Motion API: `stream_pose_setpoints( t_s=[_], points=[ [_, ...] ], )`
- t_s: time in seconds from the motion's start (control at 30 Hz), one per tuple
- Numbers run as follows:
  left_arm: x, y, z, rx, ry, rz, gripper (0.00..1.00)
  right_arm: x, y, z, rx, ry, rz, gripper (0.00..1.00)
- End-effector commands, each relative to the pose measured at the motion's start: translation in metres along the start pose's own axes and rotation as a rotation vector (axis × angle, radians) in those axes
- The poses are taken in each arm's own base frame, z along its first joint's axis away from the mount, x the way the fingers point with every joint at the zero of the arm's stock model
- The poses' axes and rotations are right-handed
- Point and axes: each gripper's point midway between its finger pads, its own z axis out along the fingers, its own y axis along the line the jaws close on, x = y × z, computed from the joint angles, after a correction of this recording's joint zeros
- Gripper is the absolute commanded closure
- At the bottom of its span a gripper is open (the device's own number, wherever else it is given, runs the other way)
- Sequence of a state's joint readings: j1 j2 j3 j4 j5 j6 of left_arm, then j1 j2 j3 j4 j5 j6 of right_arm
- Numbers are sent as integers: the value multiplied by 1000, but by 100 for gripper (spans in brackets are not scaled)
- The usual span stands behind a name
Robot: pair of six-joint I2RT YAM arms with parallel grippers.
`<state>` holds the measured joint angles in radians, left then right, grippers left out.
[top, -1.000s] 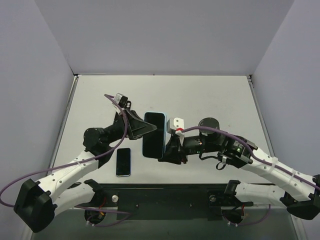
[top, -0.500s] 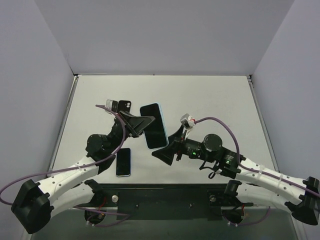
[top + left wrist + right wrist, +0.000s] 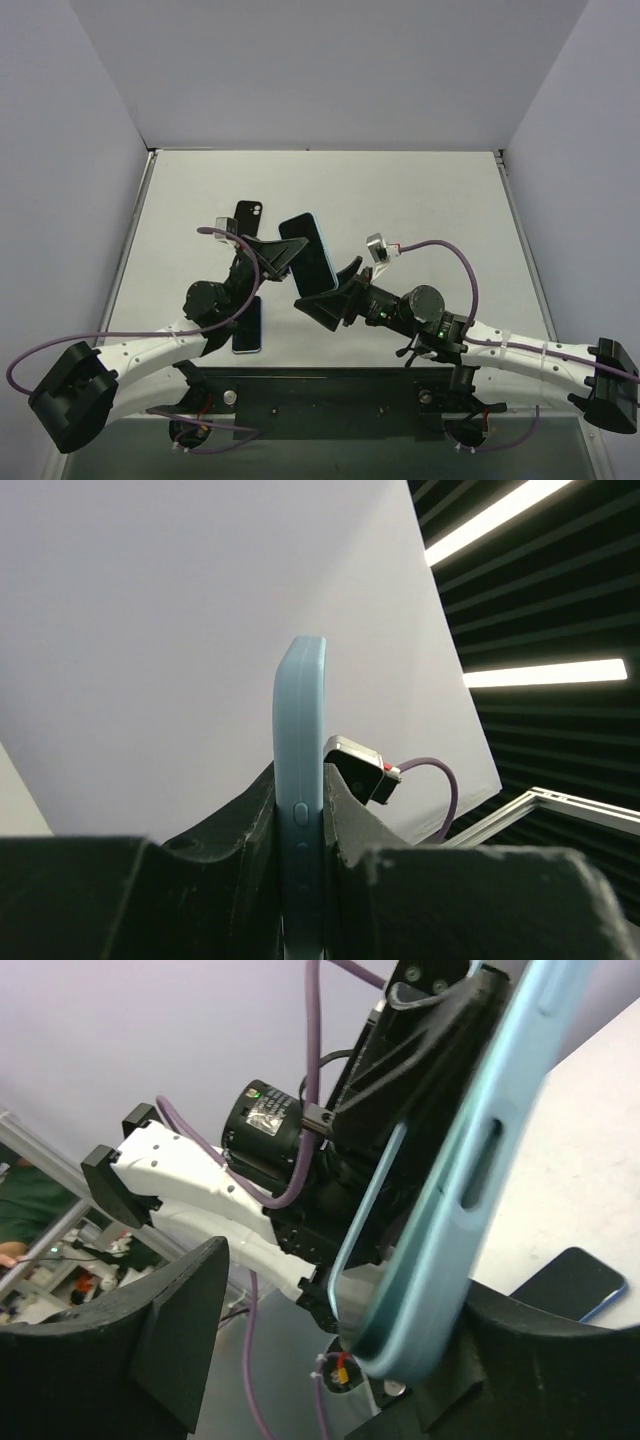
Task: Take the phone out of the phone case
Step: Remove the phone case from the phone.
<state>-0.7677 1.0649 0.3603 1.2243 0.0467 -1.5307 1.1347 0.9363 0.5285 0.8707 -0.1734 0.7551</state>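
Note:
The phone in its light blue case [image 3: 308,255] is held above the table, dark screen up and tilted. My left gripper [image 3: 280,252] is shut on its left long edge. In the left wrist view the case [image 3: 300,730] stands edge-on, clamped between the fingers [image 3: 300,810]. My right gripper [image 3: 335,292] is open just below the phone's near end. In the right wrist view its jaws [image 3: 345,1295] stand wide, and the case's lower corner [image 3: 450,1220] sits between them against the right finger. The phone is still in the case.
A black phone case [image 3: 247,214] lies on the table behind the left gripper. A dark phone with a blue rim [image 3: 247,324] lies flat near the front edge and also shows in the right wrist view [image 3: 570,1275]. Purple cables loop off both arms.
My right gripper has left the phone's right edge and stands open under its lower end. My left gripper has tilted the phone and uncovered the black case.

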Motion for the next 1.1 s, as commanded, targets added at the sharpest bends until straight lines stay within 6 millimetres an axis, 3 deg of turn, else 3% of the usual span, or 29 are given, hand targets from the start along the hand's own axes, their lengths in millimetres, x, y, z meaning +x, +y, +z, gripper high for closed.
stream_pose_setpoints(
  t_s=[0.0,0.17,0.43,0.57,0.83,0.97,1.07],
  points=[
    [-15,-81,-8,260,-90,26,100,-29,10,2,27,-127,-92,44],
    [-17,-87,-11,266,-100,33,100,-21,10,10,41,-102,-123,57],
    [-14,-92,-15,280,-98,26,100,-23,9,20,65,-122,-135,57],
    [-13,-97,-16,295,-91,22,100,-24,5,22,90,-123,-140,62],
    [-12,-93,-16,287,-88,20,100,-30,15,26,55,-144,-89,63],
    [-10,-94,-14,292,-71,2,100,-32,13,29,70,-143,-92,76],
    [-9,-95,-14,298,-65,-40,100,-26,2,30,92,-118,-107,94]
  ],
)
